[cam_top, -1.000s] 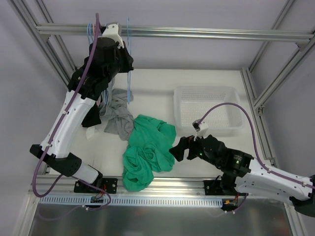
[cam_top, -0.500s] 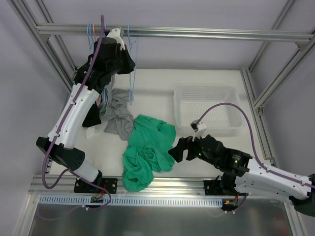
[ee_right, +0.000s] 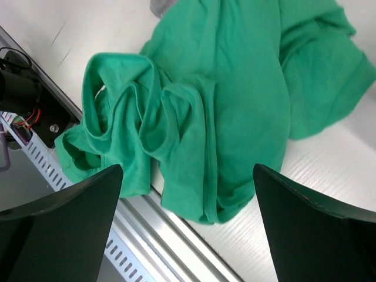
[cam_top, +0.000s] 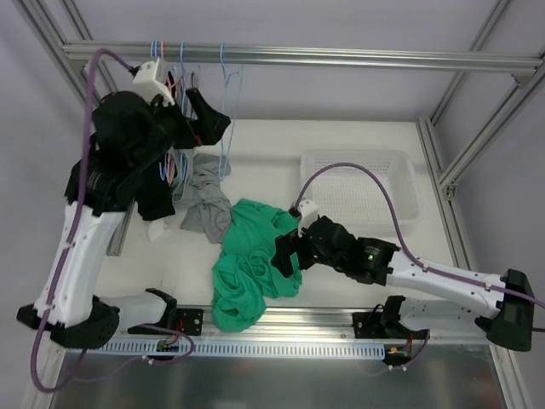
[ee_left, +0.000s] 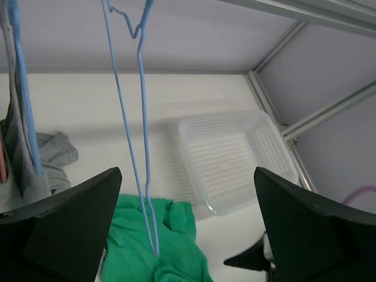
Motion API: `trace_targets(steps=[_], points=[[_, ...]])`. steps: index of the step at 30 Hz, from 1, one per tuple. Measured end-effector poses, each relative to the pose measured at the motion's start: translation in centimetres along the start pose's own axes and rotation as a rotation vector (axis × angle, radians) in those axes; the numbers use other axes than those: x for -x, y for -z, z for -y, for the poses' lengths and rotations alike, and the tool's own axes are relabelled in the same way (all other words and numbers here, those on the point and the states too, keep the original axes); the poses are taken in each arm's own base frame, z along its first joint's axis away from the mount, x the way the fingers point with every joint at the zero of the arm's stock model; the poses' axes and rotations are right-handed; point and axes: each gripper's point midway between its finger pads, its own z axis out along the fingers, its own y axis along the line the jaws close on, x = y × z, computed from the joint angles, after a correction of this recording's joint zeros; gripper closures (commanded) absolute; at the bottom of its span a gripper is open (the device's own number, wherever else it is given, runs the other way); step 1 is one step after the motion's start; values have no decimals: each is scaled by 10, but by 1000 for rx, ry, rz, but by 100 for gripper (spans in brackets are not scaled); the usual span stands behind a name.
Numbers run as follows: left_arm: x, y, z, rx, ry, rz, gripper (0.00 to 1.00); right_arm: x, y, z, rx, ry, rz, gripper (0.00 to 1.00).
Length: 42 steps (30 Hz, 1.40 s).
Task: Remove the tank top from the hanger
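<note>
Teal tank top (ee_right: 223, 88) lies bunched on the surface (cam_top: 341, 136) just below the wide-spread, empty right gripper (cam_top: 288, 254); the hanger (ee_left: 143, 117) dangles before the wide left gripper (ee_left: 188, 176).

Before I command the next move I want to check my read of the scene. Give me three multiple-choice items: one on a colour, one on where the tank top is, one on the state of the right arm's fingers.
1. What colour is the bare wire hanger hanging in the left wrist view?
A) pink-orange B) light blue C) black

2. Where is the tank top?
A) crumpled on the table by its near edge B) on the hanger C) on the floor

3. The right fingers are:
A) shut on the tank top B) shut on the hanger C) open, holding nothing

Answers:
1 B: the thin wire shows light blue against the pale wall.
2 A: the green cloth lies bunched on the tabletop, and the hanger carries nothing.
3 C: the two fingers stand wide apart above the cloth.
</note>
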Motion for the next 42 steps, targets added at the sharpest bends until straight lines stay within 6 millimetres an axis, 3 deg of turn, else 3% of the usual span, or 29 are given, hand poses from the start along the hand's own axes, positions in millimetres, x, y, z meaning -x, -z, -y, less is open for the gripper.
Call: trace_targets(steps=[5, 9, 12, 16, 21, 25, 28, 31, 32, 35, 38, 42], points=[[1, 87, 17, -124, -11, 103, 1, 24, -18, -13, 2, 132, -14, 1], [-36, 153, 3, -164, -18, 178, 1, 24, -46, -13, -16, 297, -73, 0], [-76, 176, -17, -161, -19, 199, 1, 10, -68, -11, -17, 422, -131, 0], [-141, 169, -56, -87, -15, 143, 1, -9, -94, -7, 20, 589, -191, 1], [-197, 149, -85, -29, -18, 38, 1, -23, -125, 0, 30, 713, -217, 1], [-209, 145, -91, -13, -23, 8, 1, -47, -153, 15, 2, 720, -279, 1], [-207, 145, -91, -12, -26, 16, 1, -39, -166, 12, 11, 653, -251, 0], [-207, 145, -91, -14, -27, 18, 2, -43, -172, 9, 34, 571, -252, 15], [-207, 145, -91, -14, -27, 20, 1, -44, -173, 7, 38, 549, -253, 32], [-206, 149, -91, -19, -27, 43, 1, -53, -172, -4, 60, 512, -254, 66], [-201, 156, -91, -25, -28, 84, 1, -64, -164, -21, 90, 503, -244, 90], [-197, 161, -93, -17, -27, 118, 1, -79, -137, -29, 117, 494, -263, 100]])
